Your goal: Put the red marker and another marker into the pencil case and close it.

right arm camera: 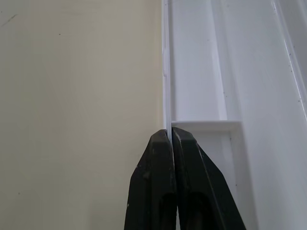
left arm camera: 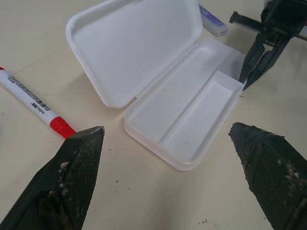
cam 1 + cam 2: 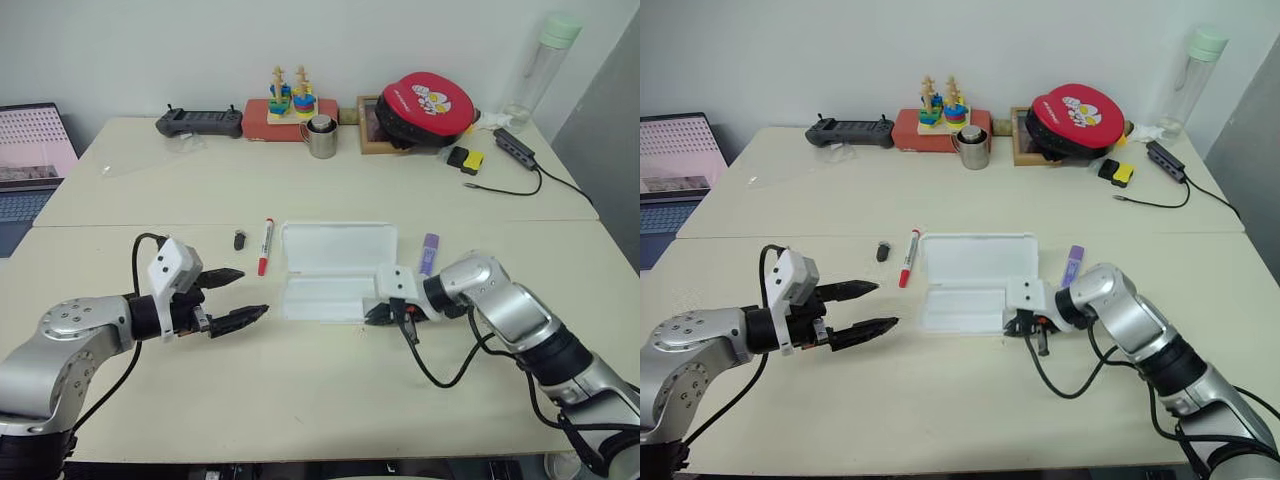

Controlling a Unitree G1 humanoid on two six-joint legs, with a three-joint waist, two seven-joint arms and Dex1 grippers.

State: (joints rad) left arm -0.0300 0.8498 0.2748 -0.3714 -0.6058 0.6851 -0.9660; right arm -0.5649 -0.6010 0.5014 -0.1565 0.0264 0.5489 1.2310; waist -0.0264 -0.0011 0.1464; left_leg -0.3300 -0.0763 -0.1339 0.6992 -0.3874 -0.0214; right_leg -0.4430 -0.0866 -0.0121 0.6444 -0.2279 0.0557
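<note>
The pencil case lies open at mid-table, its lid flat behind the divided tray. To its left lies the red marker, red cap toward me. The light-purple highlighter lies off the case's right end. My right gripper is at the tray's front right corner. In the right wrist view its fingers are shut on the thin front wall of the case. My left gripper hovers open and holds nothing, left of the case and nearer to me than the marker.
A small black cap lies left of the red marker. Along the far table stand a laptop, a controller, a metal mug, a red box with a stacking toy, a red round pouch, a cabled hub and a bottle.
</note>
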